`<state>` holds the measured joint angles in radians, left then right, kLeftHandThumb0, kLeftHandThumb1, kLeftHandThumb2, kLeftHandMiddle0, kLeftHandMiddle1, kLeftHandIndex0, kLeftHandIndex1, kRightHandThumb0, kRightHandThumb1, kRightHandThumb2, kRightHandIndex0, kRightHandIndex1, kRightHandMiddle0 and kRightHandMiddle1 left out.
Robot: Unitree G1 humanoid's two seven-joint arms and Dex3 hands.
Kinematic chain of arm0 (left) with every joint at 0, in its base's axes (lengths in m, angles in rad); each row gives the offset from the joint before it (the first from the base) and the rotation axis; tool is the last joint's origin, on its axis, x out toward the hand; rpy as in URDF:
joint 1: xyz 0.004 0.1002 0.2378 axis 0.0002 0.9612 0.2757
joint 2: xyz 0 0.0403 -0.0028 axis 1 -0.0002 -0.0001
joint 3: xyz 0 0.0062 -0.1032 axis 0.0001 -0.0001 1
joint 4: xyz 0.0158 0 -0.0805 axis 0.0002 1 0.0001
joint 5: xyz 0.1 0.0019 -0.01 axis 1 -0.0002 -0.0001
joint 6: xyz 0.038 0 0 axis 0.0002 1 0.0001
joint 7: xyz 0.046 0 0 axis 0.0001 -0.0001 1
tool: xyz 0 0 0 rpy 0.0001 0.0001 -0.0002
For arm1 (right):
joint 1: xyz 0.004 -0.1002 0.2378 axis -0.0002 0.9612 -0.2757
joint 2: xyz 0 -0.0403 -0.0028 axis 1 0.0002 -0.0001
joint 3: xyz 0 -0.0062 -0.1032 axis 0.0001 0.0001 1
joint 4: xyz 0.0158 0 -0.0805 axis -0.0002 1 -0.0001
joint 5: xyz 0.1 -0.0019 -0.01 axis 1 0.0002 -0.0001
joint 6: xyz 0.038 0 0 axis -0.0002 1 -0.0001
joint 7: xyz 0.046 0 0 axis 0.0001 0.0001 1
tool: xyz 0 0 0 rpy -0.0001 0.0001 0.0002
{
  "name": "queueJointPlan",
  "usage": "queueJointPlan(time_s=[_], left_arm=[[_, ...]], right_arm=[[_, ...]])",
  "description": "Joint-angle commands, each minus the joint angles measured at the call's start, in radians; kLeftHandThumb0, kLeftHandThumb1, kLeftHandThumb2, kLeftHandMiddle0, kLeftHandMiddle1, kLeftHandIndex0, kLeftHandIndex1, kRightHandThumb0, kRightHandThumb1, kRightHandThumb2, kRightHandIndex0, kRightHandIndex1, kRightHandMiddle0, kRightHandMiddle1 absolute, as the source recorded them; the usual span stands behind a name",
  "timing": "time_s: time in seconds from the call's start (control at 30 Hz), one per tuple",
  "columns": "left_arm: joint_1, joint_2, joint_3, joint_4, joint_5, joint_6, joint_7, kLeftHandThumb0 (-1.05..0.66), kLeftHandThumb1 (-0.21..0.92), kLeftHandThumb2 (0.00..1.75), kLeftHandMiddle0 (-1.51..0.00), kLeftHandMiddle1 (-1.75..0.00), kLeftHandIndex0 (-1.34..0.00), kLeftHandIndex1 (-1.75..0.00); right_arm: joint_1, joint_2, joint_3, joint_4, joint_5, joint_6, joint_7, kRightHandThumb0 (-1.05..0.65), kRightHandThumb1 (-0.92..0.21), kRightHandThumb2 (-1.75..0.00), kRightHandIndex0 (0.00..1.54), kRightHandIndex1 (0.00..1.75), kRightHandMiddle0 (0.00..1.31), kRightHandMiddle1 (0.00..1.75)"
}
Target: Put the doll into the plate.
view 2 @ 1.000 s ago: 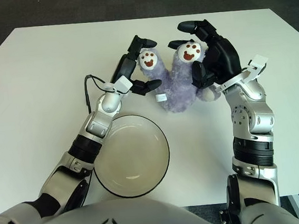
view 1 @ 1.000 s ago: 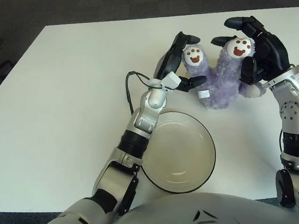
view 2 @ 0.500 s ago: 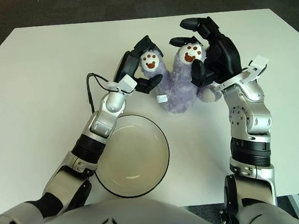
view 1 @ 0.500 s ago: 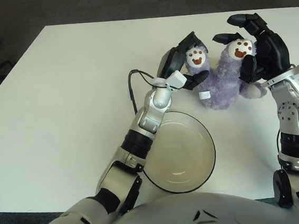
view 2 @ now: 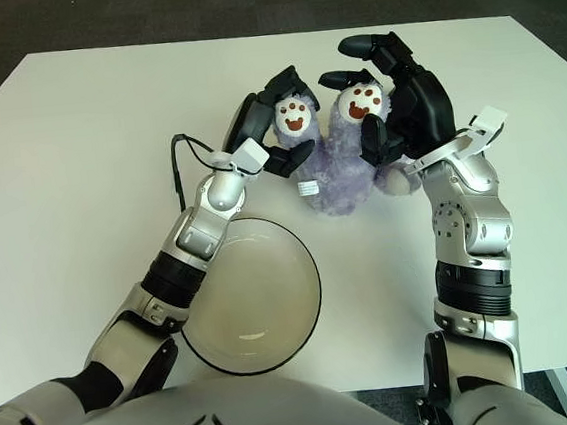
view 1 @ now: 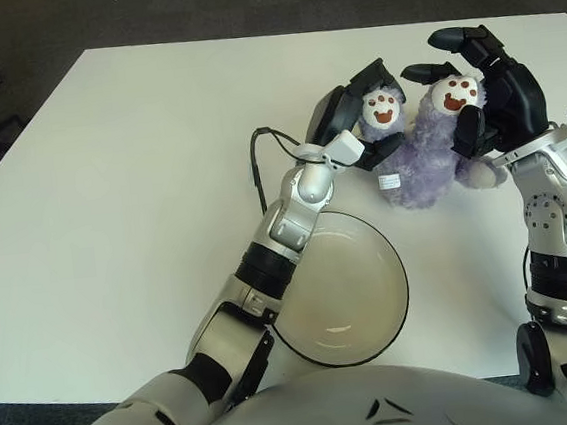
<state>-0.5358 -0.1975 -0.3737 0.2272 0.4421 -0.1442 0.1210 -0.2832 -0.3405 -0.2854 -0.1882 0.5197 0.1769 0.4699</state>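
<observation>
— Doll (view 1: pixel 421 154) where?
— On the table (view 1: pixel 110 189), beyond the plate (view 1: pixel 373 309), paws up. Left hand (view 1: pixel 354 125) and right hand (view 1: pixel 493 92) each curl around a paw.
— Step?
— Grasping, seemingly. Next: lift together, carry it back over the plate.

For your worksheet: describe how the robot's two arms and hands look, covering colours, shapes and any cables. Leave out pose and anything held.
Both arms are jointed silver-grey metal segments with black ribbed rings at the joints. Each hand, the left hand and the right hand, has a black shell and three thick black fingers. Each wrist carries a small white block. A thin black cable loops out from the left wrist.
</observation>
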Motion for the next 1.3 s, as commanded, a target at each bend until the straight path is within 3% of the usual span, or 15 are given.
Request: queueJointPlan(time_s=[0.0,0.23,0.6,0.73,0.93,1.27], left_arm=[[-0.012,0.006,-0.004,-0.015,0.000,0.028,-0.021,-0.01,0.11,1.47,-0.80,-1.65,-0.62,-1.59],[-0.011,0.012,-0.009,-0.027,-0.003,0.046,-0.044,-0.01,0.10,1.48,-0.81,-1.64,-0.62,-1.59],[-0.027,0.019,-0.026,-0.008,-0.005,0.021,-0.060,-0.01,0.03,1.62,-0.84,-1.74,-0.62,-1.68],[-0.029,0.022,-0.030,0.001,-0.001,0.015,-0.059,-0.01,-0.04,1.67,-0.91,-1.61,-0.68,-1.73],[-0.033,0.027,-0.032,0.012,0.006,0.000,-0.053,-0.01,-0.10,1.73,-0.96,-1.60,-0.71,-1.74],[-0.032,0.032,-0.030,0.010,0.000,0.010,-0.066,0.00,-0.10,1.75,-0.95,-1.65,-0.70,-1.75]], right_arm=[[0.008,0.002,0.000,-0.008,-0.003,-0.016,-0.003,-0.01,-0.12,-1.41,0.11,0.92,0.00,1.12],[0.007,0.003,0.002,-0.008,-0.005,-0.016,-0.005,-0.01,-0.12,-1.41,0.11,0.92,0.00,1.12],[0.007,0.004,0.004,-0.007,-0.006,-0.017,-0.005,-0.01,-0.12,-1.41,0.11,0.92,0.00,1.12],[0.006,0.004,0.005,-0.005,-0.006,-0.018,-0.005,-0.01,-0.12,-1.41,0.11,0.92,0.00,1.12],[0.005,0.004,0.005,-0.004,-0.007,-0.019,-0.005,-0.01,-0.12,-1.41,0.11,0.92,0.00,1.12],[0.005,0.004,0.005,-0.002,-0.007,-0.020,-0.005,-0.01,-0.12,-1.41,0.11,0.92,0.00,1.12]])
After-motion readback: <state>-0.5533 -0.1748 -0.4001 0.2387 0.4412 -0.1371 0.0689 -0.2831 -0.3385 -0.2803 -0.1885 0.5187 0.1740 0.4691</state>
